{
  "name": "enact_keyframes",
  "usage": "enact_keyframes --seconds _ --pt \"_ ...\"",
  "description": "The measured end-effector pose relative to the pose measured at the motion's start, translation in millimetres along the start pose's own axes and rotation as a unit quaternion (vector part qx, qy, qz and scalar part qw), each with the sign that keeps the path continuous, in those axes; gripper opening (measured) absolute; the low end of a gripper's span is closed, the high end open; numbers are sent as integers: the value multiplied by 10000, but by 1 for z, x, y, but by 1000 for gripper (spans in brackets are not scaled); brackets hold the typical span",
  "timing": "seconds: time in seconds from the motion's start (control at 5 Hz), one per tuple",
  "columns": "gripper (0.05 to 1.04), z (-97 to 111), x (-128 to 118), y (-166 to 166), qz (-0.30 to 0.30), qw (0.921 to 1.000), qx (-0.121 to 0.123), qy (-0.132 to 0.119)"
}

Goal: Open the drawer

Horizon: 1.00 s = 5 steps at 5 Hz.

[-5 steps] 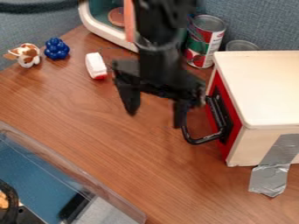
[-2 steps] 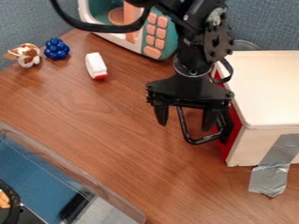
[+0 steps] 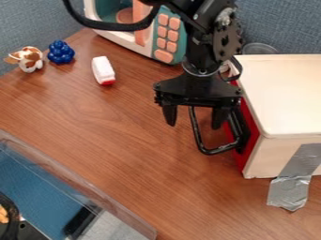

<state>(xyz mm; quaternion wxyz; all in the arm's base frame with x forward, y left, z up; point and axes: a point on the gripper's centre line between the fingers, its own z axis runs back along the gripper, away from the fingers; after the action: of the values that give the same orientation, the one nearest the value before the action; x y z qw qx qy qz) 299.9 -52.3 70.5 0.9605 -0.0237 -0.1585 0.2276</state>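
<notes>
My gripper (image 3: 193, 119) hangs open at the left side of the wooden box, its two fingertips spread apart over the upper part of the black handle. The black handle (image 3: 214, 151) juts out to the left from the red drawer front (image 3: 248, 157) and lies partly behind the gripper. The drawer front appears flush with the box (image 3: 285, 98), so the drawer looks closed. Part of the red front is hidden behind the arm.
A toy microwave (image 3: 166, 40) stands behind the arm, with a can (image 3: 258, 48) behind the box. A white and red object (image 3: 103, 70), a blue toy (image 3: 61, 52) and a brown-white toy (image 3: 28, 59) lie upper left. A clear-walled bin (image 3: 69, 180) is lower left.
From the first frame, the gripper has moved right to the drawer handle, uncovering the microwave's buttons. Since the second frame it has shifted slightly left and up. The drawer has not moved.
</notes>
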Motion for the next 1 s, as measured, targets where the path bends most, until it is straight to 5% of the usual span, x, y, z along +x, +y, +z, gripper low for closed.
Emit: enact_keyframes --seconds 0.8,1.0 --pt "968 -36 4 2 407 9990 184 75" --pt "688 -46 0 2 420 9988 219 155"
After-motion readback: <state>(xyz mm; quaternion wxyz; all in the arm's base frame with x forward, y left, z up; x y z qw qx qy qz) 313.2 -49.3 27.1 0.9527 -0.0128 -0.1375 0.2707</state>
